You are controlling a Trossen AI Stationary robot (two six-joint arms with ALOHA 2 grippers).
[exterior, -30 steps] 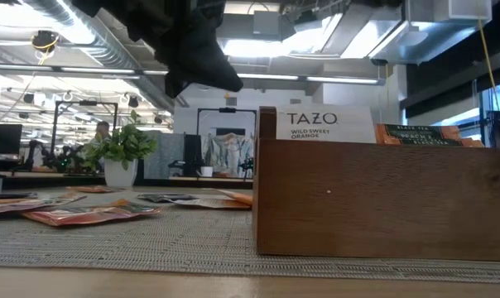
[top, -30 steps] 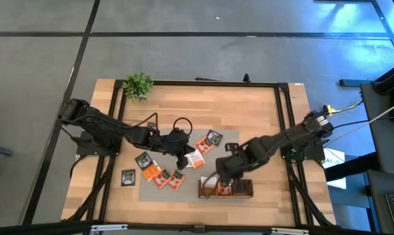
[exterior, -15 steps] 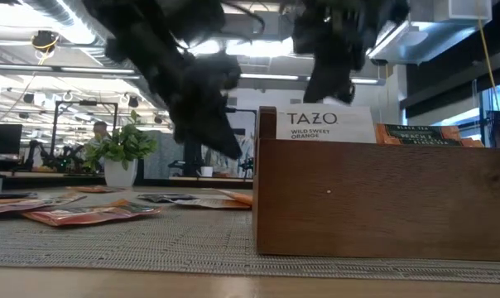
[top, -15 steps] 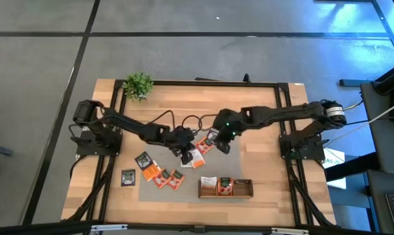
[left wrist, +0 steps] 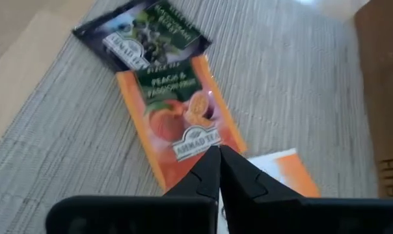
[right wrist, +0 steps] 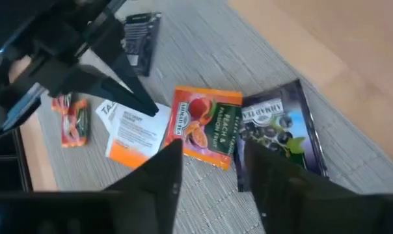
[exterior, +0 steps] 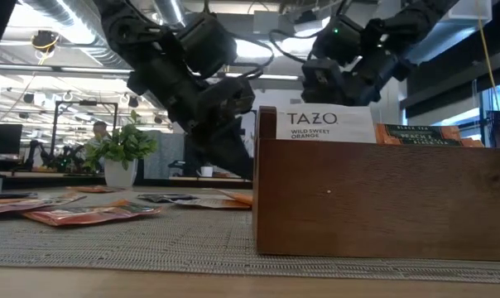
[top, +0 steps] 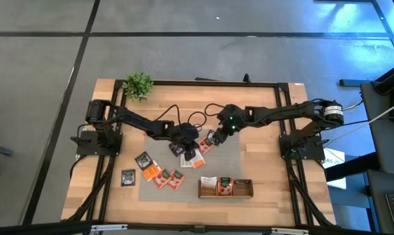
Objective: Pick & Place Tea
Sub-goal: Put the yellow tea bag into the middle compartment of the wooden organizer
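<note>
While both arms meet over the grey woven mat (top: 231, 151), note the orange peach-printed foil sachet (right wrist: 206, 125) lying flat beside the dark purple berry sachet (right wrist: 280, 130) and the white-and-orange sachet (right wrist: 133, 133); the right gripper (right wrist: 209, 166) hovers above them with fingers apart; the left gripper (left wrist: 218, 170) rests, fingers pressed together and empty, over the white-and-orange sachet; expect thin, light, slippery packets, so pinch a raised edge; others stand in the long wooden tray (top: 226, 188).
</note>
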